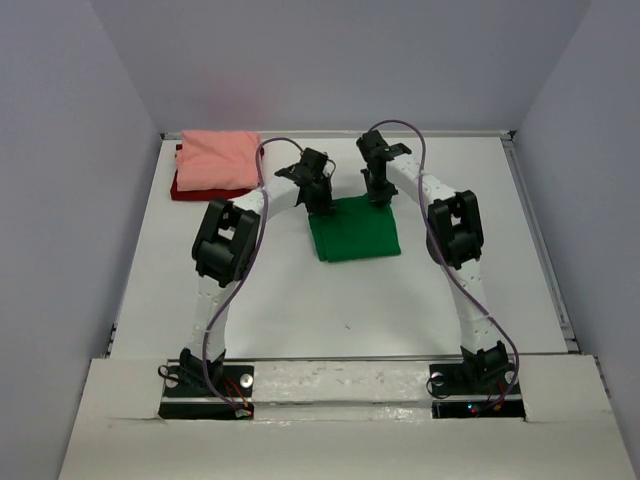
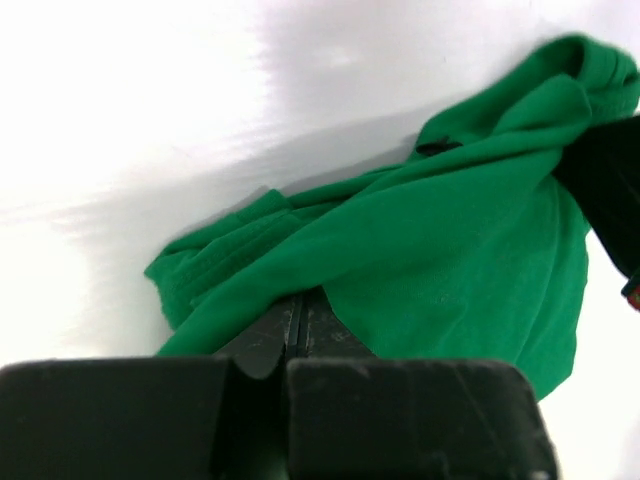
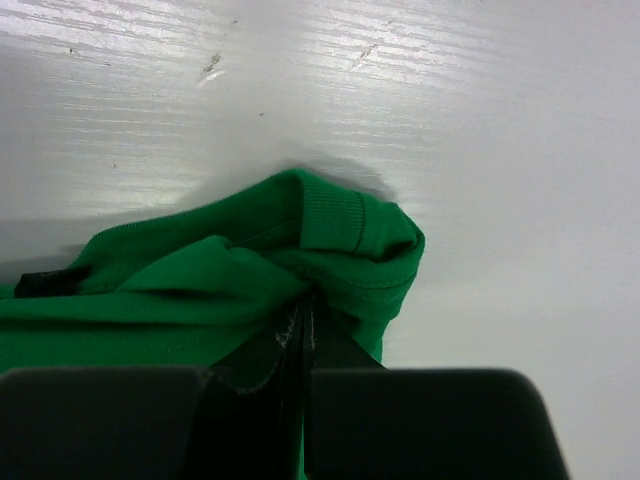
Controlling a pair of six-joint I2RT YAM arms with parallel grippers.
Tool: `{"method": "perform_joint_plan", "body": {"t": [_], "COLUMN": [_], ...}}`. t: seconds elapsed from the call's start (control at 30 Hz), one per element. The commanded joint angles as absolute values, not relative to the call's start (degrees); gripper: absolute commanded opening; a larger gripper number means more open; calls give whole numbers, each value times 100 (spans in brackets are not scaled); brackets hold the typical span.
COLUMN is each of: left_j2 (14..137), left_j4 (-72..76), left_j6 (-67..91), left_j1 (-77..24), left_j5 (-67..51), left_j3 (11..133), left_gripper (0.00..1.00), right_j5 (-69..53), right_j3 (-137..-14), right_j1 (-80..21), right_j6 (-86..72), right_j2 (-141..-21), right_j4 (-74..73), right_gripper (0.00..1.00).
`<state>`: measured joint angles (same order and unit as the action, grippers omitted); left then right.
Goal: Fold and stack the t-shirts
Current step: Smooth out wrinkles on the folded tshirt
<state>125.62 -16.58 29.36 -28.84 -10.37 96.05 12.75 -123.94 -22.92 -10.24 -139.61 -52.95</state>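
Note:
A bright green t-shirt (image 1: pixel 354 230) lies folded in a rough rectangle at the middle of the table. My left gripper (image 1: pixel 322 205) is shut on its far left corner, and in the left wrist view the green cloth (image 2: pixel 440 250) bunches over the closed tips (image 2: pixel 299 300). My right gripper (image 1: pixel 380 194) is shut on the far right corner, where a hemmed fold (image 3: pixel 340 240) puckers at the tips (image 3: pixel 306 300). A folded salmon pink t-shirt (image 1: pixel 218 160) rests on a dark red t-shirt (image 1: pixel 196 190) at the far left.
The white table (image 1: pixel 300 300) ends at a raised rim (image 1: pixel 540 240) on the right and a grey back wall. Purple cables loop over both arms. The arm bases (image 1: pixel 340 385) stand at the near edge.

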Motion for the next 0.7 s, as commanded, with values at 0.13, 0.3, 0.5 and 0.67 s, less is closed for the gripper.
{"method": "perform_joint_plan", "body": {"t": [0.13, 0.3, 0.5, 0.67], "left_j2": [12867, 13139, 12824, 12815], "left_j4": [-1635, -1389, -976, -1028], "left_j6": [3120, 3059, 2988, 2988], "left_j1": [-2531, -2400, -2391, -2356], "left_j5": [-765, -1107, -1213, -1257], "left_j3": [9940, 10081, 9687, 9642], "left_gripper": [0, 0, 0, 0], "right_j5": [1037, 1099, 1125, 1098], "right_j3": [-12033, -11883, -12005, -12164], "right_j1": [-2250, -2250, -2250, -2250], "right_j6": [-1037, -1002, -958, -940], "right_j2": [-13966, -14027, -14176, -14352], "right_j4": [-5098, -5054, -5054, -5141], "right_gripper": [0, 0, 0, 0]}}
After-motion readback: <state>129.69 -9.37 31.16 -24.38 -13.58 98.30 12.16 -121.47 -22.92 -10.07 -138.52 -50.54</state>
